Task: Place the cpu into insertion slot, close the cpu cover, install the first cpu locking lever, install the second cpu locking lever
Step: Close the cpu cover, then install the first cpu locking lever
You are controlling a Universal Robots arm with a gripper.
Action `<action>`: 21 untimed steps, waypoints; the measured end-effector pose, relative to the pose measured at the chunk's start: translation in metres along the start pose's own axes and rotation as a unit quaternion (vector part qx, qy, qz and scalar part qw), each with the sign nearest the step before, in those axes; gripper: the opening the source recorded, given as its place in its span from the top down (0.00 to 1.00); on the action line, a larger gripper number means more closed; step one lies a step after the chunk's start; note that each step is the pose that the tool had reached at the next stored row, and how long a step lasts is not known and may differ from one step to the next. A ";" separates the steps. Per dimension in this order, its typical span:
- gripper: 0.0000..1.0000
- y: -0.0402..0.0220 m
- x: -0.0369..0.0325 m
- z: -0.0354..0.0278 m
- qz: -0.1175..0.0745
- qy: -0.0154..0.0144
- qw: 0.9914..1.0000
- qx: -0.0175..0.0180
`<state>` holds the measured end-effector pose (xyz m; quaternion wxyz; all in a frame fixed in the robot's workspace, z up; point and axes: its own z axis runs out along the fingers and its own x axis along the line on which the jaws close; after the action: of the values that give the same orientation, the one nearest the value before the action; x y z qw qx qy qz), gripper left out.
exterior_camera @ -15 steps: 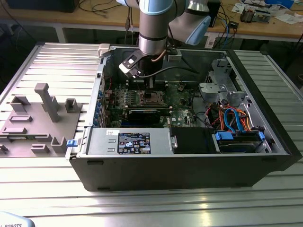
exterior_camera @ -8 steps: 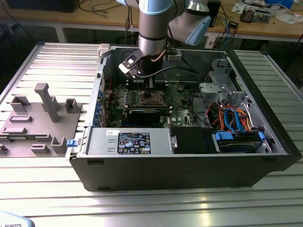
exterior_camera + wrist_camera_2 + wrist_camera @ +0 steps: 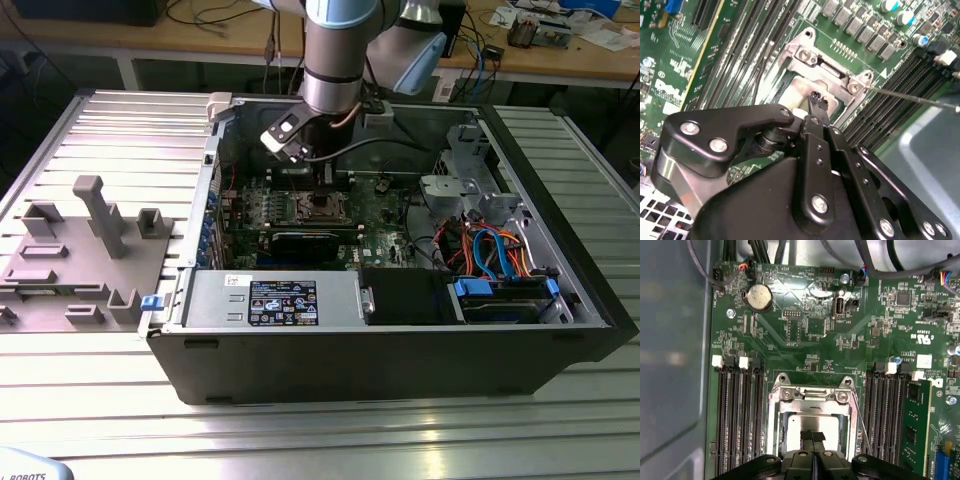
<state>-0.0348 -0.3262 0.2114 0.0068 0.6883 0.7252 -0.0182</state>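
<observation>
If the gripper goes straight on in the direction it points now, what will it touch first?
Probably the cpu, whose silver top lies in the opening of the cpu cover, straight ahead of the gripper. The gap between them is unclear.

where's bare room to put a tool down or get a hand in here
Bare table slats camera-side of the computer case and on the exterior view's right of it. Crowded: grey fixture side, cables, and the insertion slot under the end effector.
</observation>
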 end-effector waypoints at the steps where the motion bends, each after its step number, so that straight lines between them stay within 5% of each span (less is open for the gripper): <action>1: 0.89 0.0002 -0.0001 -0.0016 0.000 0.000 1.000 0.000; 12: 0.89 0.0000 -0.0015 -0.0417 0.000 0.000 1.000 0.000; 21: 0.89 0.0000 -0.0015 -0.0421 0.000 0.000 1.000 0.000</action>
<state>-0.0341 -0.3262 0.2536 0.0068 0.6883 0.7251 -0.0182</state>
